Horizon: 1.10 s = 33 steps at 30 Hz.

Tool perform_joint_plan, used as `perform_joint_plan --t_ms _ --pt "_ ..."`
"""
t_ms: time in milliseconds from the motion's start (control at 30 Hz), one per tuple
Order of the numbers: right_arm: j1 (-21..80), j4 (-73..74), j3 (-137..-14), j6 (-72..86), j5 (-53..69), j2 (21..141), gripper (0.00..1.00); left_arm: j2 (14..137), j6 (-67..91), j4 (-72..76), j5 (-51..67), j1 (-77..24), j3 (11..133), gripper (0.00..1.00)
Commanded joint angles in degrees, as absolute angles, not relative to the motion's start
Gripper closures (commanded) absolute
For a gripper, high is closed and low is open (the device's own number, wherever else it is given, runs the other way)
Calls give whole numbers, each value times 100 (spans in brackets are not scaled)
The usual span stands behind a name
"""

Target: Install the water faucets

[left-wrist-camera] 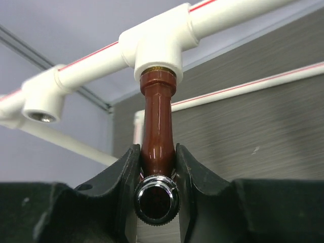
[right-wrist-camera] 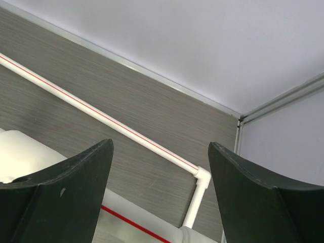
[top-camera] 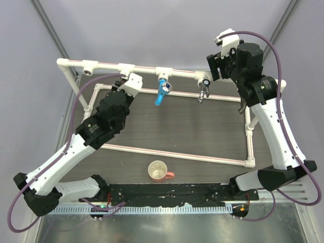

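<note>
Left wrist view: the left jaws grip the reddish-brown faucet (left-wrist-camera: 158, 131) by its body, its threaded end in the mouth of a white tee socket (left-wrist-camera: 157, 43) on the pipe frame (left-wrist-camera: 238, 11) above the desk (left-wrist-camera: 263, 131); the right jaws stand wide, holding nothing

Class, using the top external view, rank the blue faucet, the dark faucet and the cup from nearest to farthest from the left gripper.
1. Blue faucet, on the rear pipe just right of the left gripper, which holds the copper faucet.
2. Dark faucet, farther right on the same pipe.
3. Cup, low in the view, toward the near side.
</note>
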<state>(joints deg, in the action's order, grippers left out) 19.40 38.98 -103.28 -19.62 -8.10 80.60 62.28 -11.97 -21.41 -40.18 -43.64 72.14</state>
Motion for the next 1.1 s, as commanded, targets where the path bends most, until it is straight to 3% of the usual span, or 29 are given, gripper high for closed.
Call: perform_joint_plan --t_ms 0,133,233,400,433,500,733,1067 --pt "2188 4772 -10108 -1854 -229 8332 17 6679 -3926 -2154 -4771 -5159 7155 75" --pt "2188 4772 -10099 -1863 -246 8323 17 6706 -5051 -1724 -5070 -5405 6768 69" --pt "2188 4764 -10090 -1863 -255 8323 17 6654 -5616 -1292 -5185 -5528 6443 47" --pt "2188 4773 -10090 -1863 -255 8332 17 6434 -4908 -1283 -5072 -5528 6565 8" --pt "2188 4781 -10090 -1863 -255 8323 17 6312 -4704 -1292 -5036 -5528 6670 5" --pt "2188 4772 -10090 -1855 -255 8323 17 6162 -3855 -1423 -4791 -5528 6820 0" --pt "2197 4790 -10099 -1854 -281 8350 17 5073 -1314 -1302 -3551 -5520 7084 0" --pt "2206 4799 -10099 -1863 -281 8358 17 4192 1850 -509 -4184 -5274 6565 0"
